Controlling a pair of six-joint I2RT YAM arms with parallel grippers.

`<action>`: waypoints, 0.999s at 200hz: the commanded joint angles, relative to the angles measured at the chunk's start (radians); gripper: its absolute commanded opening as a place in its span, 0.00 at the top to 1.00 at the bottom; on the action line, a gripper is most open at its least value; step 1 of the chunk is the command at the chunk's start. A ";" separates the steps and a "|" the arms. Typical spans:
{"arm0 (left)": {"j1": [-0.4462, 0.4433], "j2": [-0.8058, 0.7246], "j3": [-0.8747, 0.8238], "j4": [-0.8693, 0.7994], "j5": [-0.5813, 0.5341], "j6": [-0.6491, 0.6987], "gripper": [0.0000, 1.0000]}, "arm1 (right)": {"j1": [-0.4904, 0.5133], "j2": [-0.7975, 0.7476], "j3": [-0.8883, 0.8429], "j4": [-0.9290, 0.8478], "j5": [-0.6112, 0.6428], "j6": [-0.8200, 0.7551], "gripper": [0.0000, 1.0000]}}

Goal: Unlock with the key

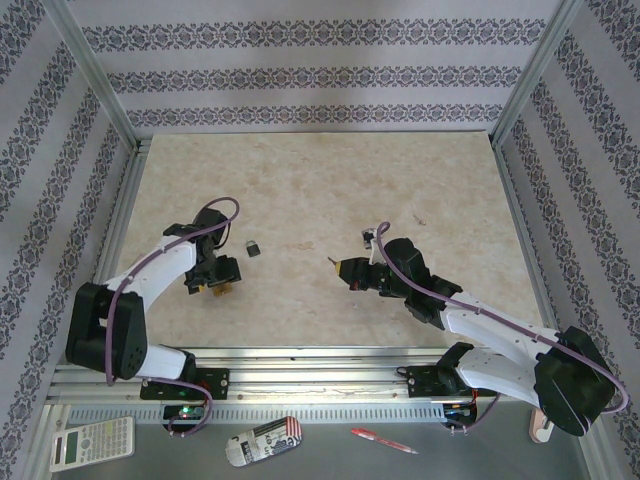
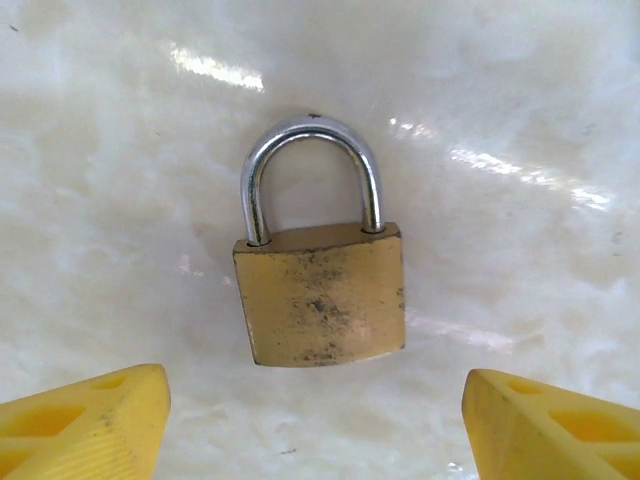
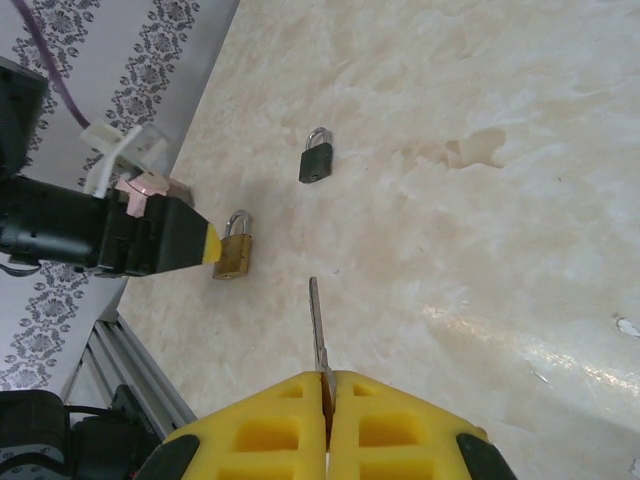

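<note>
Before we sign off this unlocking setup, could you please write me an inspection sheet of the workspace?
Surface: pale marbled table top, glossy.
Job's things: key pinched in the right tool; brass padlock lying flat, shackle closed.
Clutter: black padlock on the table; calculator, striped case and red pen on the near ledge.
Grippers: left tool open, just short of the brass padlock; right tool shut on the key.
Cables: purple cable along each arm, off the padlocks.
Surroundings: patterned walls, metal frame posts.
</note>
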 commanded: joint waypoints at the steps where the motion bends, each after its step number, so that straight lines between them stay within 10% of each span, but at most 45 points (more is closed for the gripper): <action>1: 0.008 0.030 0.016 -0.025 0.034 -0.004 0.25 | -0.010 0.003 -0.008 0.022 0.012 -0.015 1.00; 200: -0.010 0.193 0.009 0.090 -0.016 -0.003 0.33 | -0.011 -0.011 -0.032 0.032 0.010 -0.006 1.00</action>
